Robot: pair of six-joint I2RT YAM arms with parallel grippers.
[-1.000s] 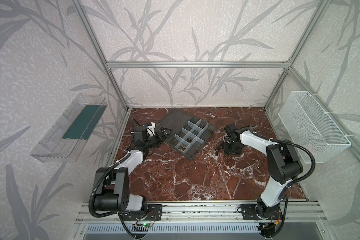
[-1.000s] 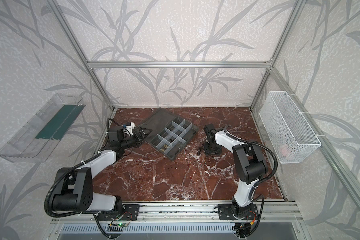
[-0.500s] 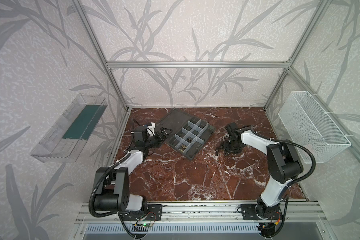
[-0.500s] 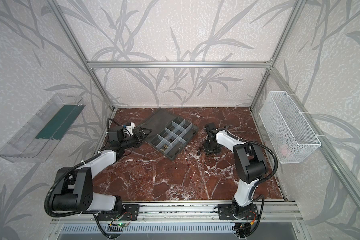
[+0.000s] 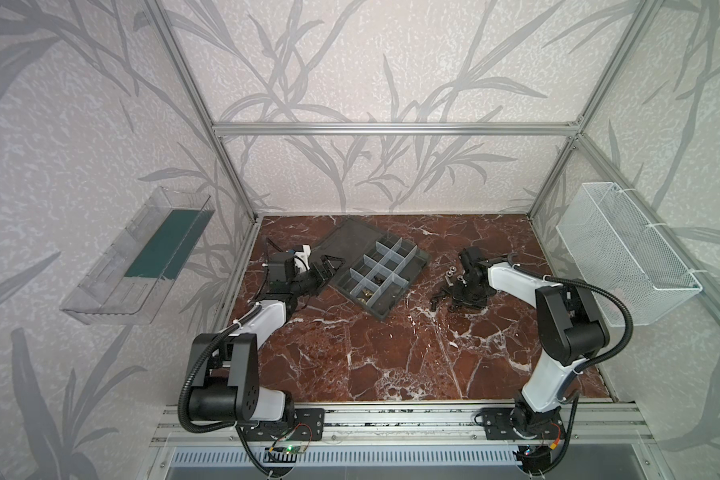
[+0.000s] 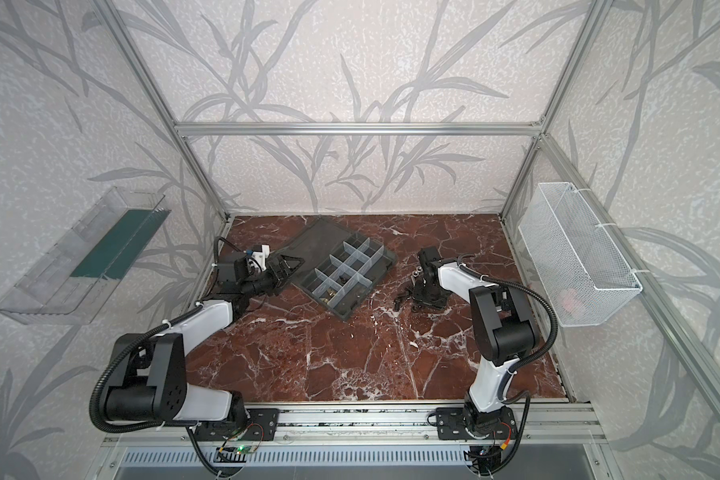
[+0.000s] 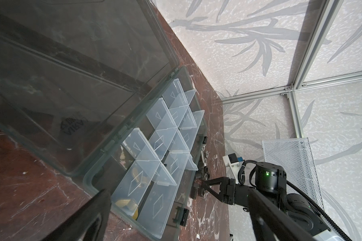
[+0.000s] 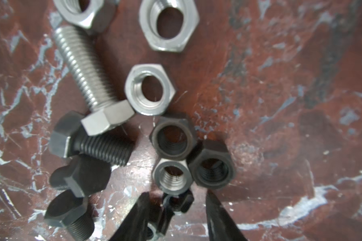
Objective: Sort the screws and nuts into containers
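Picking step: right gripper [image 8: 176, 195] is low over the loose nuts [image 8: 151, 91] and screws [image 8: 96, 146] on the table [image 5: 350, 353], beside the organizer's cells [image 5: 391, 259]. Jaws part-open, straddling a small dark nut [image 8: 178, 202], not clamped. Next move needs a square close and a lift clear of neighbours. Left gripper [image 5: 329, 269] is open and empty by the lid [image 7: 71, 73]. Moulded mark [image 7: 71, 127] on the lid is unreadable.
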